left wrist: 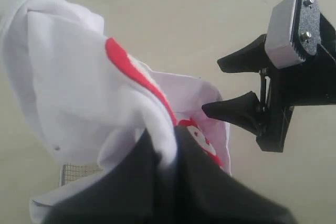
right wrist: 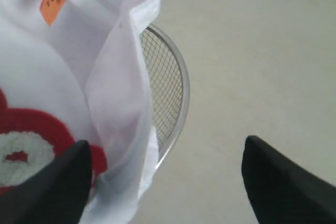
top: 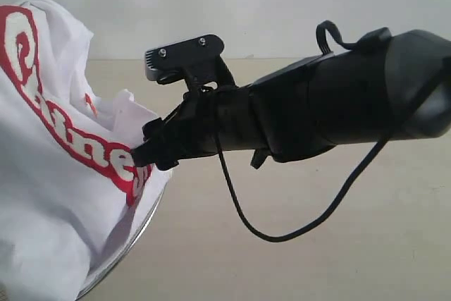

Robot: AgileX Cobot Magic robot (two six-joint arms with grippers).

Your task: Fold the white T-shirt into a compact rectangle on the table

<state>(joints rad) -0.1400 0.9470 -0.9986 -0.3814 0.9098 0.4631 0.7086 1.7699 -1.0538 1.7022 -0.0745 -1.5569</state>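
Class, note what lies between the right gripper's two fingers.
In the right wrist view: a fold of the white T-shirt, the rim of the mesh basket, then bare table.

Right arm (top: 317, 111) stretched level across the view, right gripper (right wrist: 167, 145) with jaws wide apart, left gripper (left wrist: 163, 141) clamped on the white T-shirt (left wrist: 68, 93).
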